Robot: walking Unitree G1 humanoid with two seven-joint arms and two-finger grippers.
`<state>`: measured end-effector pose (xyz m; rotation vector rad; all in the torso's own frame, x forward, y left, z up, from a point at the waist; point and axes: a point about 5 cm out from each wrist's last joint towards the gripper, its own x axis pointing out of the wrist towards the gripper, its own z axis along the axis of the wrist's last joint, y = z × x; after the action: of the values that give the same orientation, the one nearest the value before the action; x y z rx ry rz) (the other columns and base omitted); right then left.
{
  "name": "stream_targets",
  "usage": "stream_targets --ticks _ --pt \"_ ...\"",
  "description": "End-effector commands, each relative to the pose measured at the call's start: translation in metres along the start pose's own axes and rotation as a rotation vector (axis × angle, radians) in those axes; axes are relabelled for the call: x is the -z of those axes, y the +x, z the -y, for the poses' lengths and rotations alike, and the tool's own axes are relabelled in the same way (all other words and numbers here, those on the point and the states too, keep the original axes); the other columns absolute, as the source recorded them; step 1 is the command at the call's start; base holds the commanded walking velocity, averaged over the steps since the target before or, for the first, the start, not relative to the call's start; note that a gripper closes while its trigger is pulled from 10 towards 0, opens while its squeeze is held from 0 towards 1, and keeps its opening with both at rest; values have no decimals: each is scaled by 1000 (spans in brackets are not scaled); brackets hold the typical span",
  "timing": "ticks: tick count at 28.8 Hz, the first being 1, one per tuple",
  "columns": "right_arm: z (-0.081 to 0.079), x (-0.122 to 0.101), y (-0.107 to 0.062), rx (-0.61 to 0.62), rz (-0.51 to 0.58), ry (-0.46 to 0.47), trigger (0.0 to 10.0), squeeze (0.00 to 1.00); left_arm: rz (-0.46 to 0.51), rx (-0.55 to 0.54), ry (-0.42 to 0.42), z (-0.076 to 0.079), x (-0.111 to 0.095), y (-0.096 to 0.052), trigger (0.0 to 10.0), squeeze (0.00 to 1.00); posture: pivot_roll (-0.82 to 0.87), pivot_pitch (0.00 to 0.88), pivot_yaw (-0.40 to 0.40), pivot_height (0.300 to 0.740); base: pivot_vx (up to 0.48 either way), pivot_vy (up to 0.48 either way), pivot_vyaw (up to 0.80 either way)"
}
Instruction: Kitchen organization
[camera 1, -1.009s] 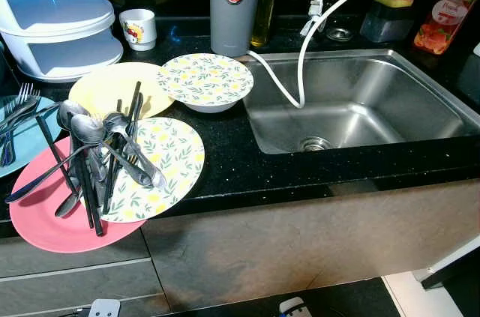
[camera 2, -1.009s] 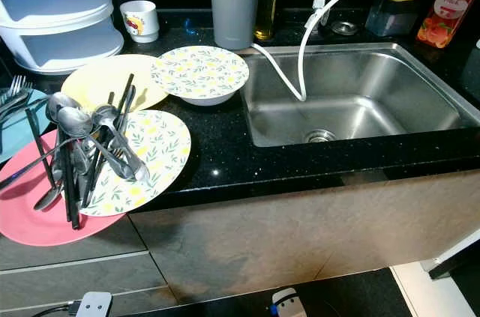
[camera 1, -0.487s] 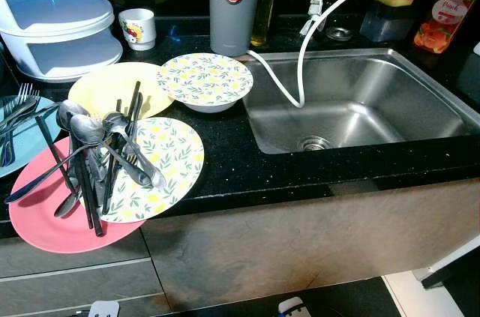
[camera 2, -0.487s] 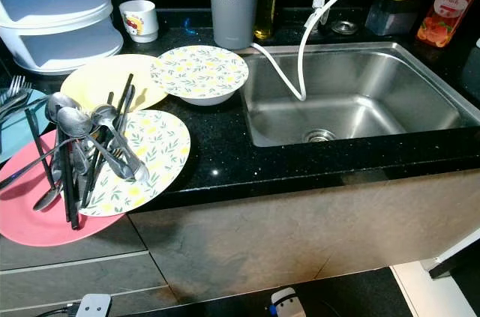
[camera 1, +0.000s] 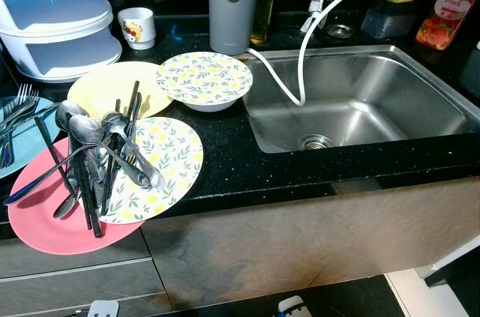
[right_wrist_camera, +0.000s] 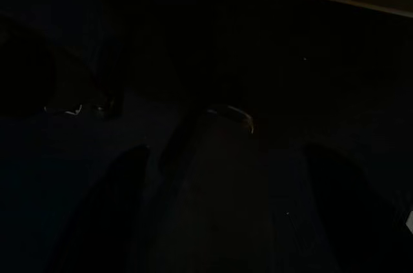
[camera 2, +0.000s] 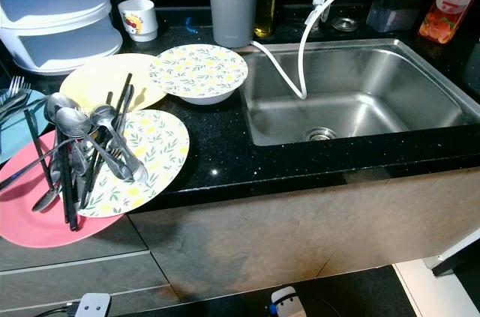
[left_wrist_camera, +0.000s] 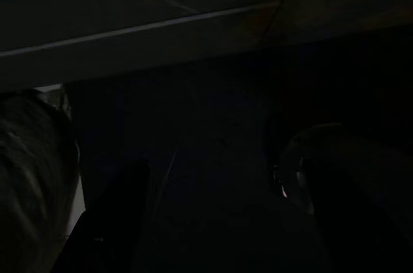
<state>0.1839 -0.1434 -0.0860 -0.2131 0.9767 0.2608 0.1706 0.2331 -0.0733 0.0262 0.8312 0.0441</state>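
Cutlery unmoved on plates; camera shifted slightly

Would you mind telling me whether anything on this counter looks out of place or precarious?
The cutlery lies in a loose heap across the pink plate and the floral plate, and both plates overhang the counter edge, so they look easy to knock off.

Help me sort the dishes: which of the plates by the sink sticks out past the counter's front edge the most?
The pink plate, lowest in the pile at the counter's left end. Its rim overhangs the drawer fronts, while the yellow plate lies fully on the counter.
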Motion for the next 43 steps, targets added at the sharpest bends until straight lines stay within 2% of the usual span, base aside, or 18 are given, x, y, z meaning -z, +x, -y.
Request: stream_targets --ticks 1,6,10,16,22,27,43 --pt "-9 20 -2 -24 -76 24 10000 0 -19 -12 8 -7 7 -4 10000 0 132 212 29 740 0 0 0" --pt "-9 22 -3 -26 -77 27 10000 0 46 -10 8 -8 -1 -5 10000 0 140 251 31 740 0 0 0" --pt "-12 27 -3 -36 -91 20 10000 0 62 -15 7 -10 -3 -6 10000 0 152 261 23 740 0 0 0" --pt "-13 25 -3 -43 -90 15 10000 0 69 -27 5 -14 -3 -8 10000 0 157 257 12 740 0 0 0" --pt "-6 18 -2 -32 -77 8 10000 0 77 -27 6 -13 -4 -10 10000 0 152 224 24 740 0 0 0" --pt "4 16 -2 -3 -71 22 10000 0 61 -3 38 -6 -3 -8 10000 0 137 193 27 740 0 0 0" --pt "14 16 -4 53 -54 64 10000 0 48 12 -12 15 -4 1 10000 0 55 104 10 740 0 0 0"
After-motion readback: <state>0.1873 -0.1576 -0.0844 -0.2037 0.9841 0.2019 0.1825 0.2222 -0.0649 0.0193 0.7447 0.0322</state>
